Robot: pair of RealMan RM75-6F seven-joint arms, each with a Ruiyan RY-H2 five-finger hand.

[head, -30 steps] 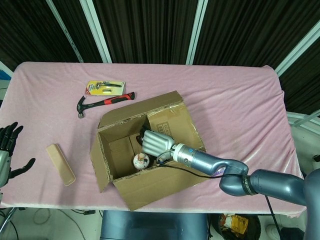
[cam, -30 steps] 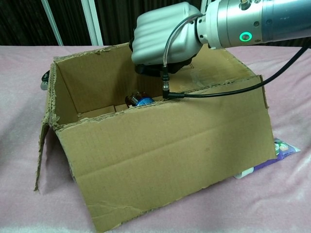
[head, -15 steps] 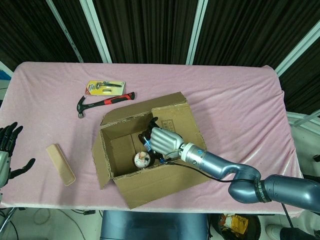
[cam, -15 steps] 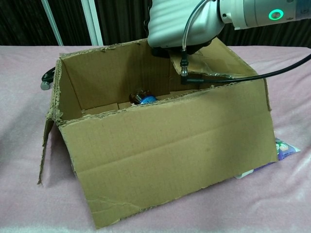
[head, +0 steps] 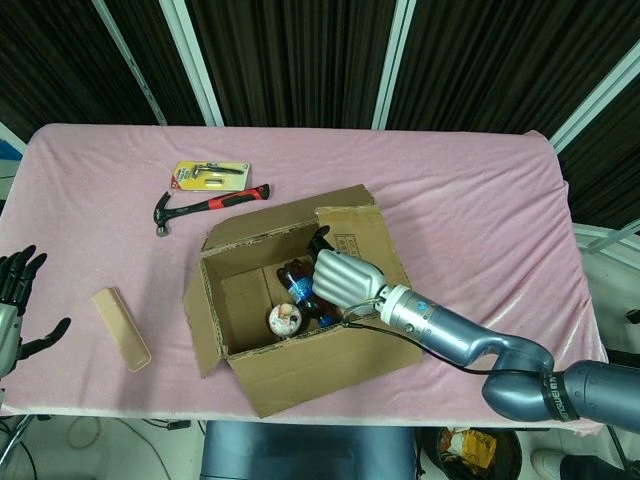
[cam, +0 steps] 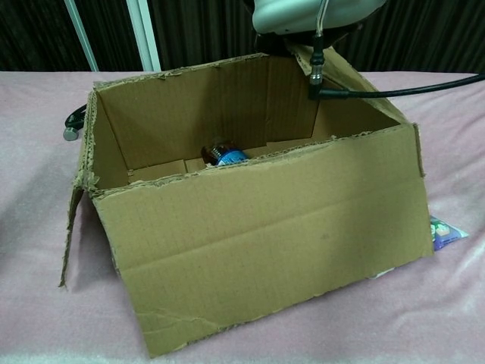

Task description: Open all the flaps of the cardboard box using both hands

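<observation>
cardboard box mostly open: front flap below right hand folded down, left flap hanging, far flap upright. right hand over right flap, fingers together, gripping nothing visible; flap not yet flat. left hand well apart, spread, idle.

cardboard box | brown, torn edges | top open, flaps splayed outward | upright, near front table edge

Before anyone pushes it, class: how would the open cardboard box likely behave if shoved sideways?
The cardboard box would probably slide rather than tip, since it sits low and wide. Its torn flaps look floppy. The bottle lying inside may roll.
</observation>
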